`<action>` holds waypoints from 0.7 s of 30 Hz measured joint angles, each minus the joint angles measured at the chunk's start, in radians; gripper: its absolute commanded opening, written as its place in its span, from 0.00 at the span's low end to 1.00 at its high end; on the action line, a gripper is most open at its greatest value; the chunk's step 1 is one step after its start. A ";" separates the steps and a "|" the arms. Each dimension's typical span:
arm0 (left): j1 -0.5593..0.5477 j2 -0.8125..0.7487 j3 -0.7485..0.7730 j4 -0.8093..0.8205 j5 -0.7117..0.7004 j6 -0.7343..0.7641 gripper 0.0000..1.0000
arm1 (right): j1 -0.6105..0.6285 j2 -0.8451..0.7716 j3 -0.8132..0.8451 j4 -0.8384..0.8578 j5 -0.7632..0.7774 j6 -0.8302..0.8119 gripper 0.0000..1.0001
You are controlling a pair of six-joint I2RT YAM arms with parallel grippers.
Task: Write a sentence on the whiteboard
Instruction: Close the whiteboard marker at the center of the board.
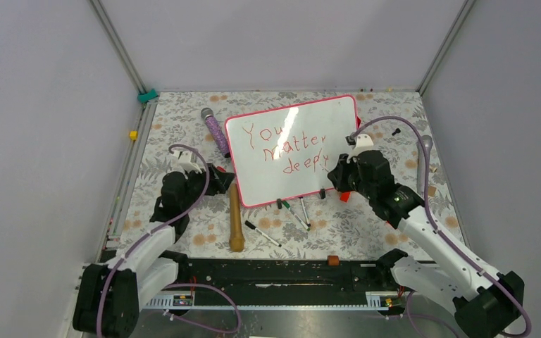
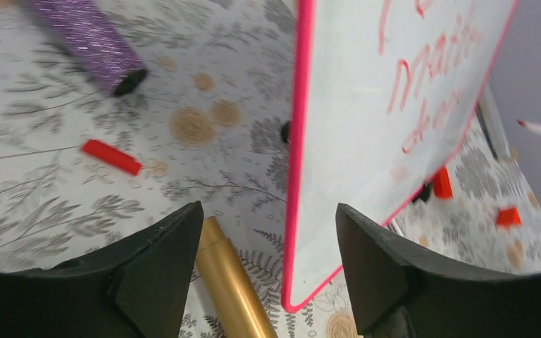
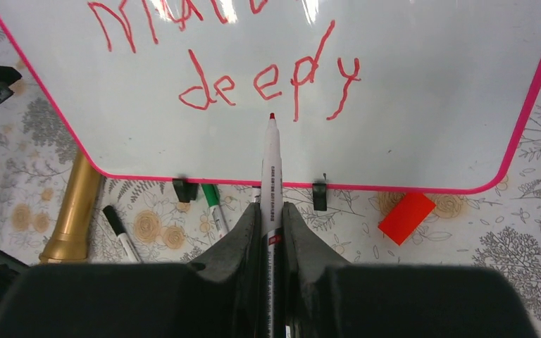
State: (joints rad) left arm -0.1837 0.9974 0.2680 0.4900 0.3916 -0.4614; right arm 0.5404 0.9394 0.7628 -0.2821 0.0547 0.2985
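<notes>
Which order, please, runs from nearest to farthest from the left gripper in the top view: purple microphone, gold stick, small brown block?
From the left gripper:
1. gold stick, right beside it, on the near side.
2. purple microphone, farther up the table.
3. small brown block, well off to the right, by the near edge.

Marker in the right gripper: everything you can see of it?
The marker is a slim white pen with dark print along its barrel, a red band and a bare red tip. The right gripper is shut on its barrel. It points across the whiteboard, tip just under the bottom line of red writing; whether it touches the board cannot be told.
</notes>
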 measured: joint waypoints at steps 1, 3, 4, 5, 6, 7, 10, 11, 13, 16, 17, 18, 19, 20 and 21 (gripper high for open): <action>0.000 -0.034 0.000 -0.037 -0.045 -0.008 0.82 | 0.000 -0.019 -0.010 0.012 -0.006 0.003 0.00; 0.000 -0.100 0.000 -0.116 -0.145 -0.034 0.97 | 0.000 -0.045 -0.023 0.032 -0.015 0.010 0.00; 0.000 -0.131 0.000 -0.158 -0.202 -0.052 0.99 | 0.000 -0.058 -0.027 0.041 -0.019 0.013 0.00; 0.000 -0.155 0.001 -0.193 -0.256 -0.074 0.99 | 0.000 -0.072 -0.032 0.053 -0.022 0.016 0.00; 0.000 -0.178 0.001 -0.233 -0.322 -0.111 0.99 | 0.000 -0.081 -0.034 0.060 -0.023 0.018 0.00; 0.000 -0.189 0.001 -0.259 -0.366 -0.143 0.99 | 0.000 -0.087 -0.035 0.065 -0.023 0.020 0.00; 0.006 -0.192 0.021 -0.371 -0.507 -0.282 0.93 | 0.000 -0.098 -0.035 0.079 -0.029 0.027 0.00; 0.010 -0.187 0.030 -0.393 -0.523 -0.307 0.90 | 0.000 -0.100 -0.035 0.083 -0.032 0.029 0.00; 0.028 -0.127 0.100 -0.499 -0.568 -0.393 0.87 | 0.000 -0.107 -0.038 0.088 -0.039 0.035 0.00; 0.038 0.019 0.303 -0.712 -0.622 -0.483 0.82 | 0.000 -0.124 -0.047 0.093 -0.041 0.041 0.00; 0.039 0.080 0.388 -0.779 -0.639 -0.510 0.82 | 0.000 -0.129 -0.048 0.093 -0.041 0.042 0.00; 0.039 0.127 0.459 -0.836 -0.651 -0.525 0.81 | 0.000 -0.136 -0.051 0.094 -0.041 0.043 0.00; 0.039 0.192 0.561 -0.907 -0.666 -0.546 0.81 | 0.000 -0.142 -0.053 0.095 -0.041 0.046 0.00; 0.039 0.234 0.621 -0.938 -0.671 -0.558 0.80 | 0.000 -0.148 -0.056 0.097 -0.040 0.047 0.00; 0.039 0.285 0.694 -0.978 -0.673 -0.570 0.79 | 0.000 -0.153 -0.058 0.099 -0.040 0.048 0.00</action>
State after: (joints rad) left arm -0.1452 1.2819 0.9615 -0.4881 -0.2813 -1.0313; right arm 0.5404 0.7868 0.7052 -0.1833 0.0147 0.3462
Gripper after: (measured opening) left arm 0.813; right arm 0.165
